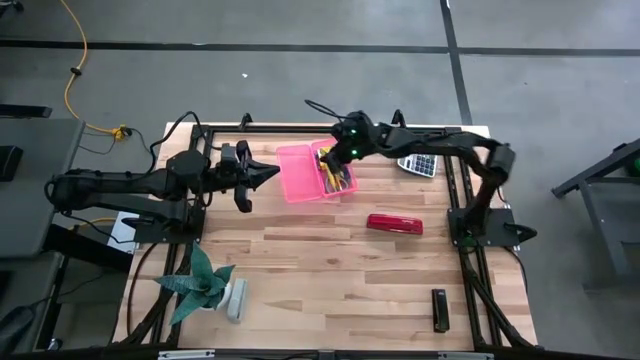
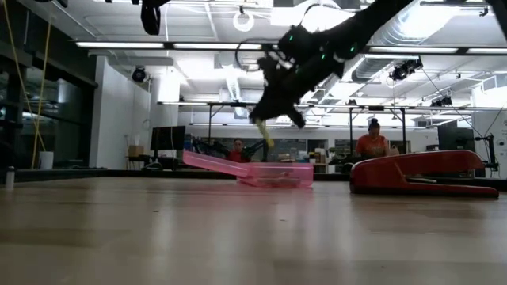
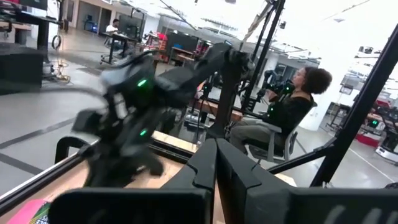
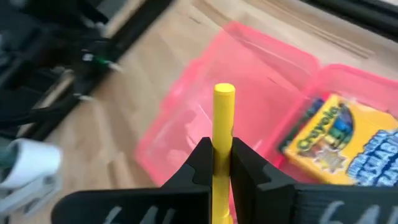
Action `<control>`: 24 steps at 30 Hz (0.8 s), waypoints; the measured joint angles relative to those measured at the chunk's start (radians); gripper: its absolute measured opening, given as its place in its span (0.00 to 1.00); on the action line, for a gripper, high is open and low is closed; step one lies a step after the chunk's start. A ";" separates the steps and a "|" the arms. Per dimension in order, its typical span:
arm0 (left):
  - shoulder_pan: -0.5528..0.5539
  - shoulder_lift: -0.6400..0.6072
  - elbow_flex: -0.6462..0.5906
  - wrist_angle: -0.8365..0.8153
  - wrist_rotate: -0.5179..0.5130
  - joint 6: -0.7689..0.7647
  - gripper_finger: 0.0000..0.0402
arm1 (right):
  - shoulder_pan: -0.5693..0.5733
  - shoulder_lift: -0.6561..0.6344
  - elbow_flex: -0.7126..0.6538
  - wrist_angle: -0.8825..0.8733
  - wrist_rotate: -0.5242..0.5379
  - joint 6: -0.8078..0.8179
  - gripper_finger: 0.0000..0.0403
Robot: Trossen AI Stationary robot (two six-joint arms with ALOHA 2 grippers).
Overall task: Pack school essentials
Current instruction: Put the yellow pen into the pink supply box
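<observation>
- My right gripper (image 4: pixel 216 163) is clamped on a yellow pencil-like stick (image 4: pixel 223 118), hovering over the open pink plastic case (image 1: pixel 300 170) near the desk's far edge.
- The stick looks light, stiff and smooth, so gripping mid-shaft seems the safest way to stop it swivelling.
- A yellow-green crayon box (image 4: pixel 336 142) already lies inside the case.
- My left gripper (image 1: pixel 255 177), fingers shut and empty, waits high in the air, to the left of the case.

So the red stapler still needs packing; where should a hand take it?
Grip the red stapler across its narrow middle, coming straight down from above: it lies flat and long on the table, both long sides free.
</observation>
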 joint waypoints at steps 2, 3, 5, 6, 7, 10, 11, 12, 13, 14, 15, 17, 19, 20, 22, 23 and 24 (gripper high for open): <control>0.000 0.000 0.000 0.000 -0.001 0.000 0.00 | -0.014 0.055 0.026 0.000 -0.001 0.003 0.01; 0.000 0.000 0.000 0.000 -0.002 0.000 0.00 | -0.019 0.078 0.036 -0.001 -0.001 0.014 0.01; 0.000 0.000 0.000 0.000 -0.010 0.000 0.00 | -0.029 0.121 0.050 -0.001 -0.002 0.040 0.01; 0.000 0.000 0.000 0.000 -0.014 0.000 0.00 | -0.032 0.140 0.056 -0.004 -0.001 0.054 0.01; 0.000 0.000 0.000 0.000 -0.019 0.000 0.00 | -0.034 0.157 0.061 -0.004 0.000 0.072 0.01; 0.000 0.000 0.000 0.000 -0.030 0.000 0.00 | -0.034 0.183 0.065 -0.004 0.010 0.078 0.01; 0.000 0.000 0.000 0.000 -0.033 0.000 0.00 | -0.033 0.188 0.065 -0.005 0.019 0.079 0.01; 0.000 0.000 0.000 0.000 -0.036 0.000 0.00 | -0.033 0.193 0.063 -0.010 0.021 0.088 0.01; 0.000 0.000 0.000 0.000 -0.041 0.001 0.00 | -0.033 0.197 0.060 -0.018 0.024 0.099 0.01; 0.000 0.000 0.000 0.000 -0.046 0.002 0.00 | -0.033 0.202 0.060 -0.024 0.029 0.104 0.01; 0.000 0.000 0.000 0.000 -0.052 0.002 0.00 | -0.033 0.205 0.060 -0.024 0.030 0.105 0.01; 0.000 0.000 0.000 0.000 -0.057 0.003 0.00 | -0.033 0.206 0.059 -0.025 0.027 0.104 0.01; 0.000 0.000 0.000 0.000 -0.058 0.001 0.00 | -0.031 0.205 0.059 -0.022 0.025 0.114 0.01; 0.000 0.000 0.000 0.000 -0.058 0.001 0.00 | -0.028 0.205 0.059 -0.025 0.025 0.126 0.03; 0.000 0.000 0.000 0.000 -0.058 0.001 0.00 | -0.025 0.205 0.059 -0.024 0.025 0.161 0.06; 0.000 0.000 0.000 0.000 -0.059 0.001 0.00 | -0.023 0.205 0.059 -0.023 0.025 0.176 0.08; 0.000 0.000 0.000 0.000 -0.059 0.001 0.00 | -0.020 0.206 0.059 -0.024 0.025 0.182 0.09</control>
